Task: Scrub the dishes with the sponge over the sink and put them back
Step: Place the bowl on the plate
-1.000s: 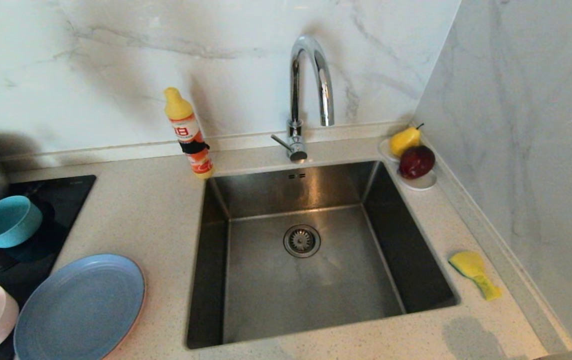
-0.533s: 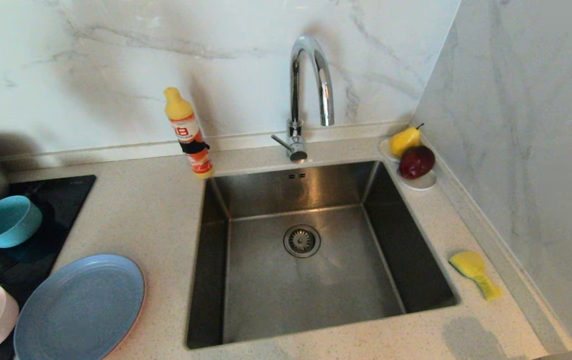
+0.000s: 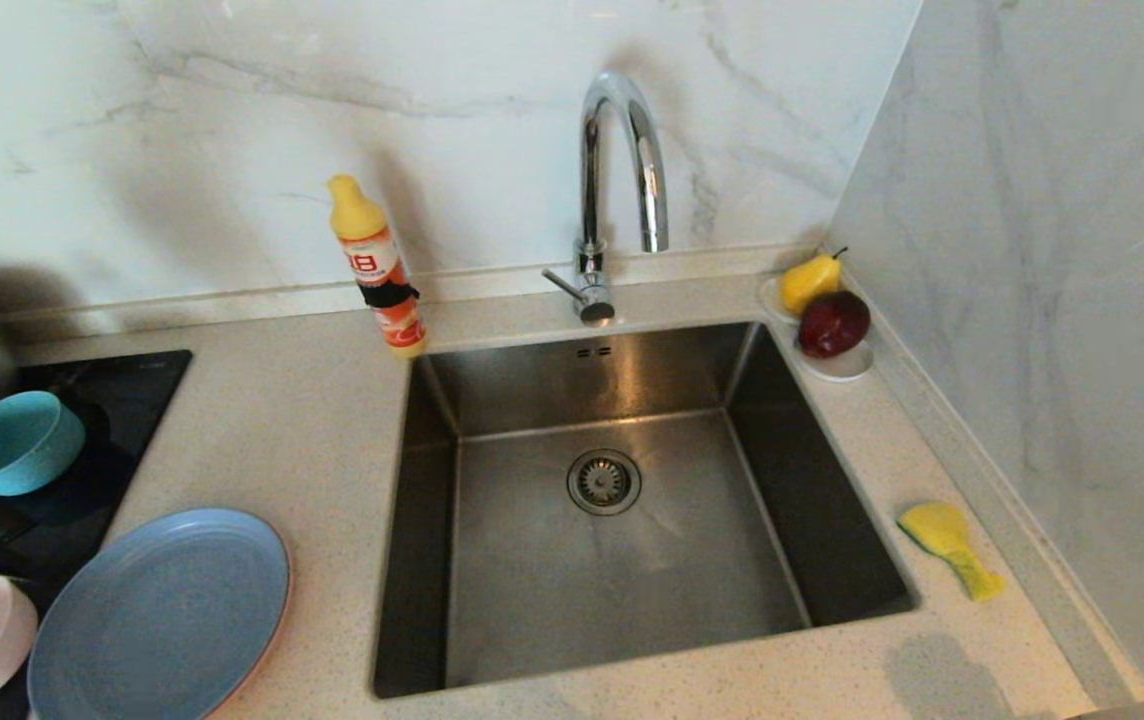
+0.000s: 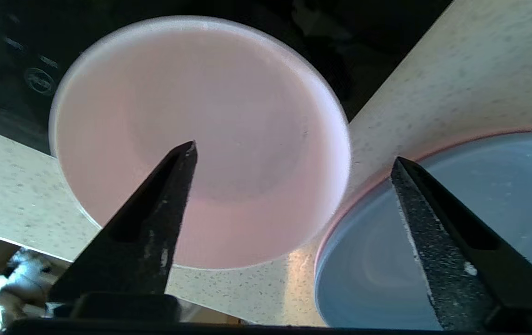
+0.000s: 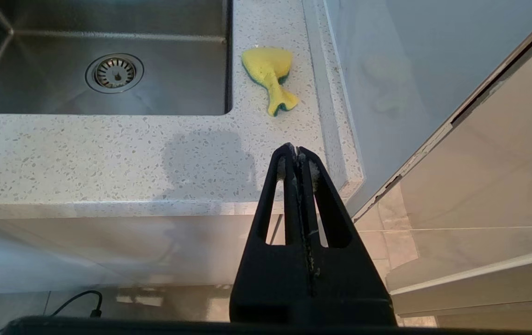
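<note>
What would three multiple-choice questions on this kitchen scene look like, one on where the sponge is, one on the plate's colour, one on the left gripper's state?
1. Where is the sponge?
A. In the sink
B. On the counter right of the sink
C. On the plate

2. What colour is the large plate?
A. Grey-blue
B. Green
C. Black

3. How is the left gripper?
A. Shut on the sponge
B. Open, above the pale pink dish
C. Shut on the tap

Answers: 1 B, it lies on the counter beside the basin's right edge. 2 A, its face is grey-blue. 3 B, its fingers stand wide apart, holding nothing.
</note>
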`<state>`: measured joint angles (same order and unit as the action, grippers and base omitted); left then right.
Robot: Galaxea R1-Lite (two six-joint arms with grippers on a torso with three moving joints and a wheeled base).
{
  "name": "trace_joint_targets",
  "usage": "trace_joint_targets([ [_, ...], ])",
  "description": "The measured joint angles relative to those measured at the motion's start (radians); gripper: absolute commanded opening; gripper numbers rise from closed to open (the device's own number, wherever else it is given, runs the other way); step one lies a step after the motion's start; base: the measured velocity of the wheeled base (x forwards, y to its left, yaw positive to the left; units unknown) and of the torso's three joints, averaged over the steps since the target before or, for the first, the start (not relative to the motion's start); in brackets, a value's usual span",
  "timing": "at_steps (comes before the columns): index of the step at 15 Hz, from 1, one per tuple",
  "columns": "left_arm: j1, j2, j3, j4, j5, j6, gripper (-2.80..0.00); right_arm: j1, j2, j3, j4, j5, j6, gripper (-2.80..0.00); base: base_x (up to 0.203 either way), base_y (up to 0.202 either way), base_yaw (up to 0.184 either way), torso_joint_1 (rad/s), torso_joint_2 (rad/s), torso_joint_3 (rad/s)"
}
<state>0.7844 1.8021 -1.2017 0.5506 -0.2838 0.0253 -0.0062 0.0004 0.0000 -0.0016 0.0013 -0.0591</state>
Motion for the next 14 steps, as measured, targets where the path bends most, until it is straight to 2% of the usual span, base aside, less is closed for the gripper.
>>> trace_joint_targets([
  [10,0.001,0.05,0.046,-0.053,-0.001,-0.015,0.0,0.0,0.0,0.0,0.0,0.0,0.0,-2.8,0.0,0.0,0.0,0.0,0.0,0.0],
  [11,0.001,0.054,0.047,-0.053,0.0,-0.015,-2.8,0.0,0.0,0.0,0.0,0.0,0.0,-2.8,0.0,0.0,0.0,0.0,0.0,0.0],
  [14,0.002,0.061,0.047,-0.053,0.002,-0.014,-2.8,0.0,0.0,0.0,0.0,0.0,0.0,-2.8,0.0,0.0,0.0,0.0,0.0,0.0],
])
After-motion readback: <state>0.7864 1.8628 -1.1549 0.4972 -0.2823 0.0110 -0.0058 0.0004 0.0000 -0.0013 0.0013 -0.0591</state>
